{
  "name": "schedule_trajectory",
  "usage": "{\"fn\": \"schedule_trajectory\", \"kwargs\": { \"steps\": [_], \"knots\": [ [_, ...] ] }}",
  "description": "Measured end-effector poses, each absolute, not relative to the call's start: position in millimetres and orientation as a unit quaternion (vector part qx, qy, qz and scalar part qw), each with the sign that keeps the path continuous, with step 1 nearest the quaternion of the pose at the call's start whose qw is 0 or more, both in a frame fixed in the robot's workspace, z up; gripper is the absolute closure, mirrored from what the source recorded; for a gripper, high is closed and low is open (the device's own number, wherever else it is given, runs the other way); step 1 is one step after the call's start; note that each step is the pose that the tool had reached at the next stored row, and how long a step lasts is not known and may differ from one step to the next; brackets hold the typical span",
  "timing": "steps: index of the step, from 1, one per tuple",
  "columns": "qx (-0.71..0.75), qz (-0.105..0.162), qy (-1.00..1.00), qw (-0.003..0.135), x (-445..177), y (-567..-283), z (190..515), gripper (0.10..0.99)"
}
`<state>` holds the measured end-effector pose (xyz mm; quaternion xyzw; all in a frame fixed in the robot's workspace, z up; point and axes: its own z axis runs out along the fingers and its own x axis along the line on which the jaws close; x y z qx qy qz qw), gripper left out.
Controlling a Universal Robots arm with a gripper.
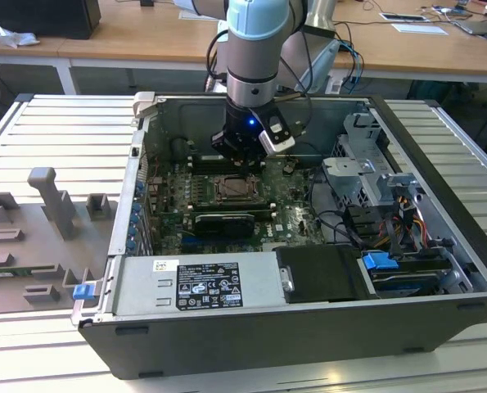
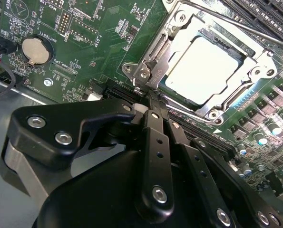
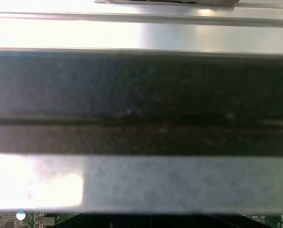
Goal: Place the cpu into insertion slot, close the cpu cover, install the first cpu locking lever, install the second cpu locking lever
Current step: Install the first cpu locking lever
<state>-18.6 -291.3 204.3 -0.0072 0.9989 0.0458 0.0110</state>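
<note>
In the exterior view, my pincer [image 1: 241, 154] is hanging inside the computer case [image 1: 145, 123], just above the socket [image 1: 238, 189] on the green board [image 1: 296, 214].

In the second wrist view, my fingers [image 2: 156, 128] are looking pressed together, pinching nothing, tips at the cover's [image 2: 179, 35] corner. The chip [image 2: 203, 71] is already lying in the socket under the closed cover; one lever [image 2: 236, 23] is lying across it, so I judge levers remain.

Open PC case [image 1: 439, 246] on a ribbed metal table [image 1: 55, 123]. Green motherboard [image 2: 98, 52] directly under the tool. Coin cell battery [image 2: 36, 51] off to the side of the tool tip in the second wrist view. Graphics card [image 1: 223, 223] just beyond it toward the power supply [image 1: 198, 282]. Grey fixture blocks [image 1: 38, 237] well clear, outside the case. Drive cage with blue tab [image 1: 380, 264] near right side.
</note>
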Motion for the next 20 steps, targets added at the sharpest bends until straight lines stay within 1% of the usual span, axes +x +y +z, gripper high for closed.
{"fn": "schedule_trajectory", "kwargs": {
  "steps": [20],
  "knots": [
    [-0.007,0.044,0.999,0.011,-18.6,-291.3,204.5,0.980]
  ]
}}
